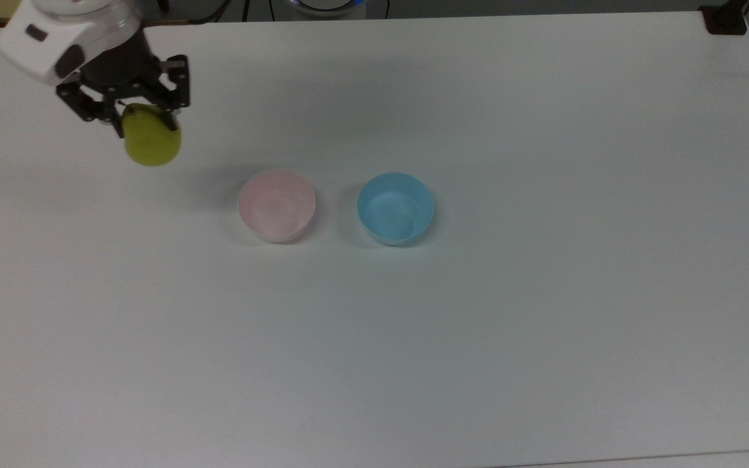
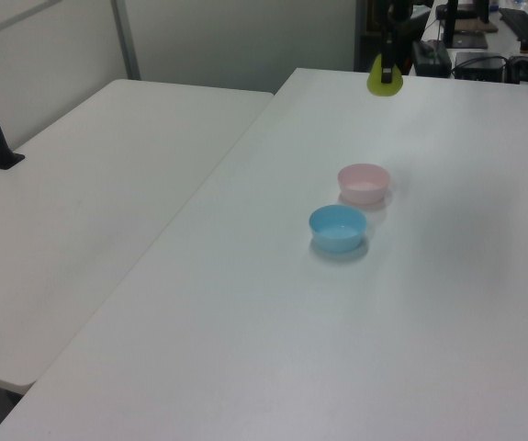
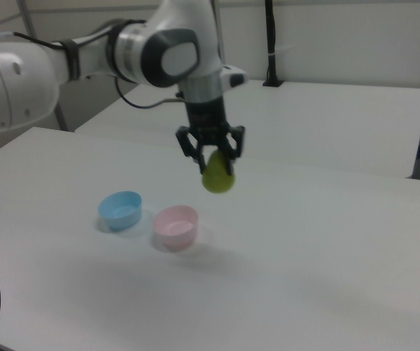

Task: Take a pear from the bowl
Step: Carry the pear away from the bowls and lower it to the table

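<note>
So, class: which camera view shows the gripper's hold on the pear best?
The right view: the gripper clamps the pear from the side. The top view hides its upper part; the left view shows it far away.

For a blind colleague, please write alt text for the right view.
A white robot arm's pincer holds a yellow-green pear in the air above a white table. Below it stand an empty pink bowl and, on the right view's left, a light blue bowl.

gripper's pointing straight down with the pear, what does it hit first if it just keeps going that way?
Likely bare table. The gripper, shut on the pear, hangs off to the side of the pink bowl, not over it; the blue bowl sits farther off. The pear would touch first.
</note>
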